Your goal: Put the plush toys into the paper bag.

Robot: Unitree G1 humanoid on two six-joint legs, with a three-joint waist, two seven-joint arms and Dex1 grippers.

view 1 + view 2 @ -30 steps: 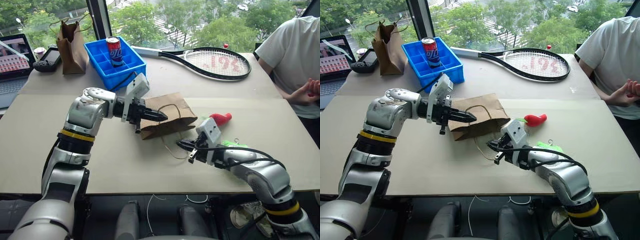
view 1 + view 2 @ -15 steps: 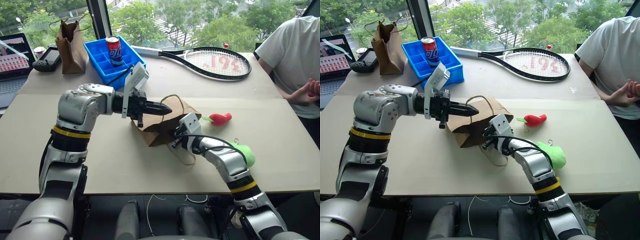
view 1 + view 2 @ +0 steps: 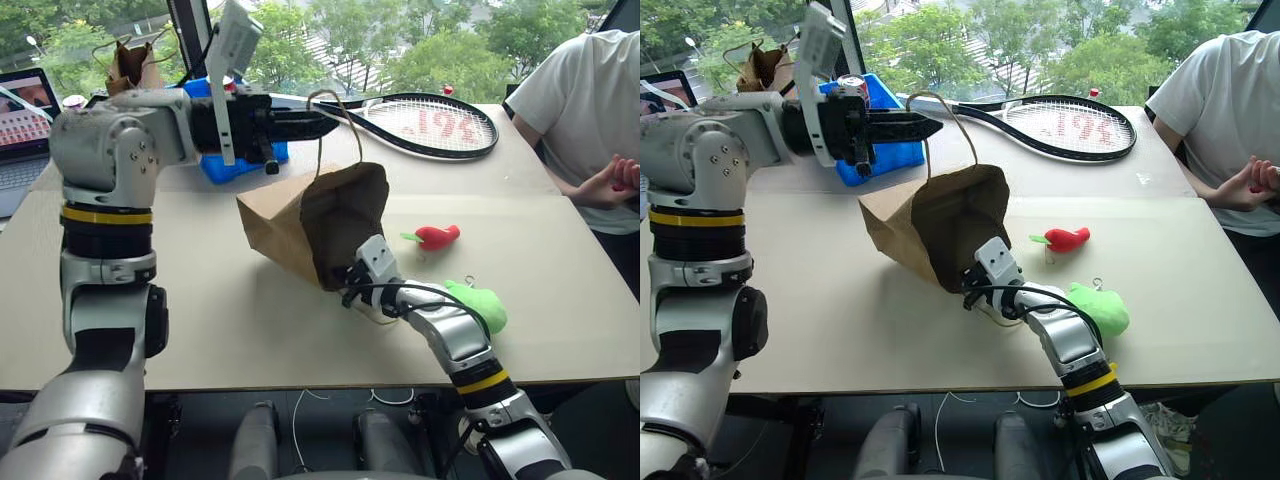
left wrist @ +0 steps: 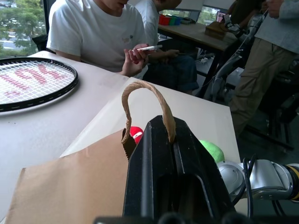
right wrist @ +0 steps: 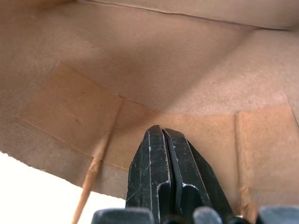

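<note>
The left tool [image 3: 318,122] is raised above the counter [image 3: 560,300], its black fingers pressed together on one twisted cord handle [image 3: 322,135] of the paper bag [image 3: 290,220]; in the left wrist view the cord loops up and back down over the closed fingers [image 4: 175,158]. The bag hangs from that handle just below the tool, tilted, with its mouth open toward the robot's right and its lower edge resting on the counter. The right tool [image 3: 970,283] sits low at the bag's mouth, its tip inside the opening; the right wrist view shows its fingers [image 5: 161,175] shut tight against each other with nothing between them, the brown inner wall of the bag just ahead. The lime-green plush toy [image 3: 482,305] lies on the counter right beside the right forearm, behind the right tool and outside the bag. The red plush toy [image 3: 437,236] with its green tip lies on the counter farther out, to the right of the bag's mouth, apart from both tools. Beyond the left tool, a tennis racket [image 3: 430,122] lies on the counter.
</note>
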